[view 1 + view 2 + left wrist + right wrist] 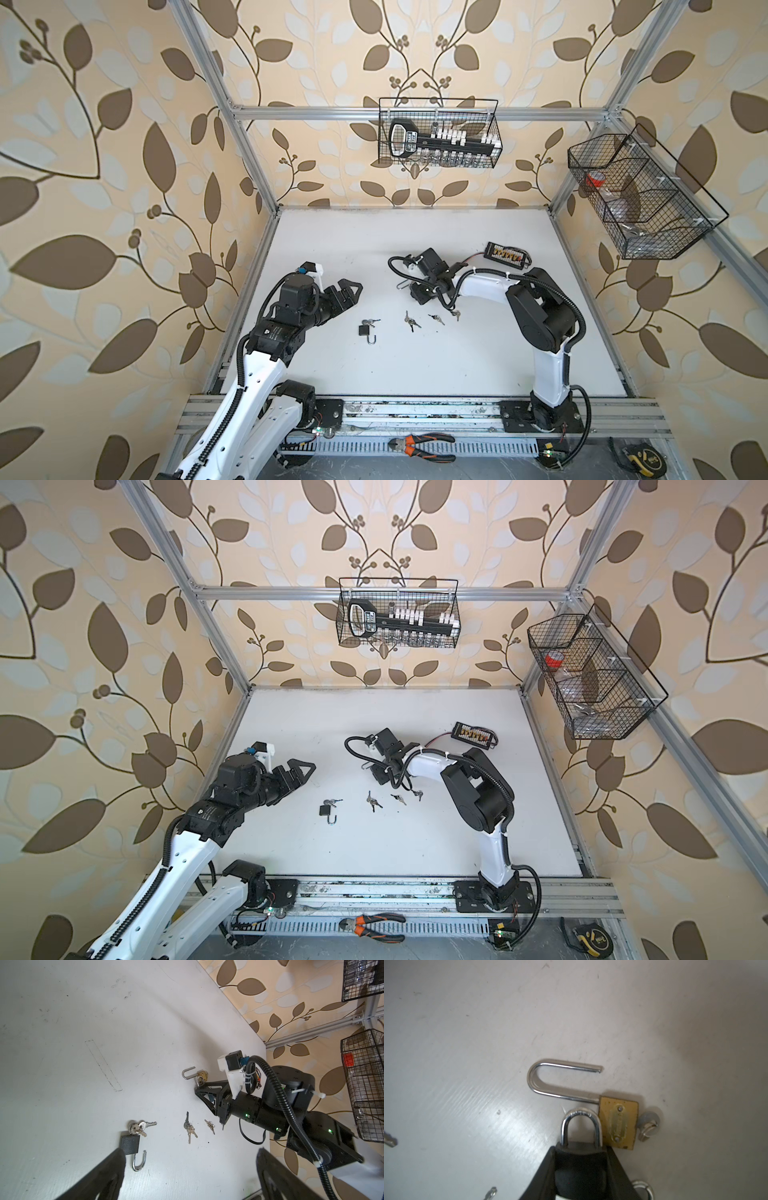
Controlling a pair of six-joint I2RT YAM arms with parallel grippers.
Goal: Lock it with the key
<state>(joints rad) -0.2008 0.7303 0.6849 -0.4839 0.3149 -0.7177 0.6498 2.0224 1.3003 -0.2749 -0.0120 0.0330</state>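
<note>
A black padlock [365, 330] [324, 810] [129, 1144] lies on the white table with its shackle swung open. A bunch of keys [138, 1127] sits at its keyhole end. My left gripper [353, 289] [307, 766] [190, 1157] hovers open to the left of it, with nothing between its fingers. My right gripper [409, 286] [580, 1149] is shut on a small dark padlock [580, 1126] whose shackle is closed. Right beside it a brass padlock [618, 1124] [202, 1075] lies with its long shackle open and keys [649, 1126] at its end.
Loose key bunches [411, 320] [436, 318] lie in front of the right gripper. A small electronics board [509, 253] sits at the back right of the table. Wire baskets [438, 133] [640, 199] hang on the frame. Pliers [424, 446] and a tape measure [640, 459] lie in front of the rail.
</note>
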